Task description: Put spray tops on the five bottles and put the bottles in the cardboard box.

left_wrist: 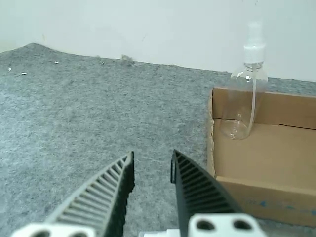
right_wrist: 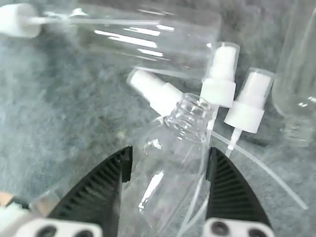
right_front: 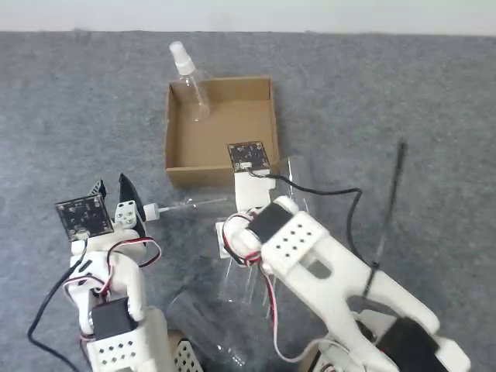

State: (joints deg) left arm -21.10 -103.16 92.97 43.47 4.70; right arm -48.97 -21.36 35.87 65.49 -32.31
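1. The grey felt surface [right_front: 403,93] covers the table and meets a white wall [left_wrist: 148,24] far beyond the jaws.
2. The right arm [right_front: 333,271] is stretched forward and low. The right gripper [right_wrist: 169,153] has its jaws about half open, one on each side of an uncapped bottle [right_wrist: 173,173].
3. The left arm [right_front: 116,310] is raised. The left gripper [left_wrist: 153,157] has its jaws narrowly parted and holds nothing.
4. The cardboard box [right_front: 201,174] lies ahead of both sets of jaws.
5. A capped bottle [left_wrist: 244,98] stands in the far corner of the box.
6. Three loose spray tops [right_wrist: 219,79] lie just past the right jaws' tips, by the uncapped bottle's neck.
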